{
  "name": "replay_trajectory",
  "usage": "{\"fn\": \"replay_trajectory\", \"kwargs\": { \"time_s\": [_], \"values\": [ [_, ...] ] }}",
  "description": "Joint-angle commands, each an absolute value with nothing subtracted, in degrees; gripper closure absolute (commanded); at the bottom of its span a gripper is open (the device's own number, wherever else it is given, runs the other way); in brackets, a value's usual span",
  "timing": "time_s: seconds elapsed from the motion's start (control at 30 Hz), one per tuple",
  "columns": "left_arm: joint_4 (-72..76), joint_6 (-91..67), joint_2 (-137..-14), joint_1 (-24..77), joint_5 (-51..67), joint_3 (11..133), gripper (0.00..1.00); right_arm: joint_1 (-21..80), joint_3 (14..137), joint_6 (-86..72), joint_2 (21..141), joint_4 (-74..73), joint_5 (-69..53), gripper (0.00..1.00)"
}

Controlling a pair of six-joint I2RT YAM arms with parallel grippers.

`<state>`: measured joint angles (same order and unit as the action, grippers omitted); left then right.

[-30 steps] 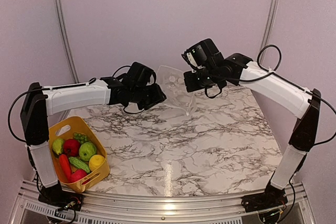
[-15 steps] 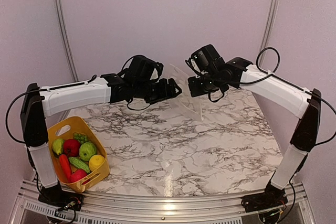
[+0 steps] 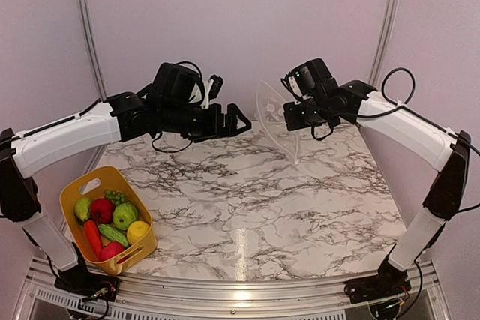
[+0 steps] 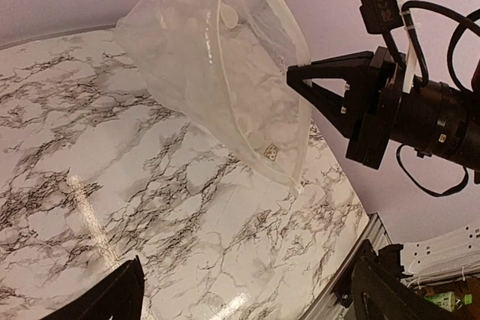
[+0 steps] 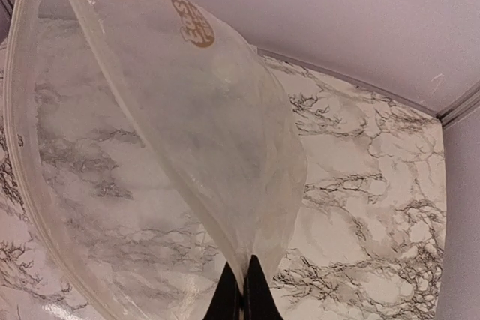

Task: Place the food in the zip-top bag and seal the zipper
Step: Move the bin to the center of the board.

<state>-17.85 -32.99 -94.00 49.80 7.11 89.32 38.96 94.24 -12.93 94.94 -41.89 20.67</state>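
Your right claw (image 3: pixel 289 115) pinched shut on zip-top bag (image 3: pixel 272 119) edge, bag hanging over far table (image 3: pixel 300 207) | your left claw (image 3: pixel 237 120) spread wide, apart from bag | food (image 3: pixel 109 219) in yellow bin (image 3: pixel 112 177), near-left.

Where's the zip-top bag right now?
In the top view the zip-top bag hangs over the far side of the table, right of centre, pinched by the right gripper; the open left gripper is just to its left, apart.

Clear glossy plastic bag (image 4: pixel 225 80); polished marble-look tabletop (image 3: pixel 262 207)
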Motion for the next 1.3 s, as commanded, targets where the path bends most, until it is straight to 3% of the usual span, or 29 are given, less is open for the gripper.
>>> {"fn": "replay_trajectory", "kwargs": {
  "time_s": [0.0,0.17,0.3,0.47,0.77,0.93,1.27],
  "values": [
    [-26.7,-27.7,-86.9,49.5,1.9,84.2,0.01,38.2,94.6,-10.7,93.9,-40.6,20.7,1.0],
    [-30.5,-26.7,-80.0,49.3,-4.6,80.6,0.01,38.2,93.9,-10.9,94.0,-39.8,17.7,1.0],
    [-39.1,-31.5,-76.8,49.0,-20.6,78.6,0.01,38.2,92.7,-11.4,94.2,-38.5,15.3,1.0],
    [-42.7,-34.4,-71.6,45.9,-22.9,72.6,0.02,38.2,92.0,-11.4,95.1,-36.8,11.6,1.0],
    [-52.1,-58.5,-64.2,44.2,-23.0,60.9,0.34,38.2,93.2,-10.9,97.8,-35.6,8.4,1.0],
    [-52.4,-66.3,-64.4,44.1,-21.7,57.2,0.43,38.2,93.1,-10.6,98.5,-35.4,7.5,1.0],
    [-53.9,-72.1,-73.6,42.2,-21.1,57.3,0.49,38.2,92.6,-10.2,98.2,-36.3,7.8,1.0]
  ]
}}
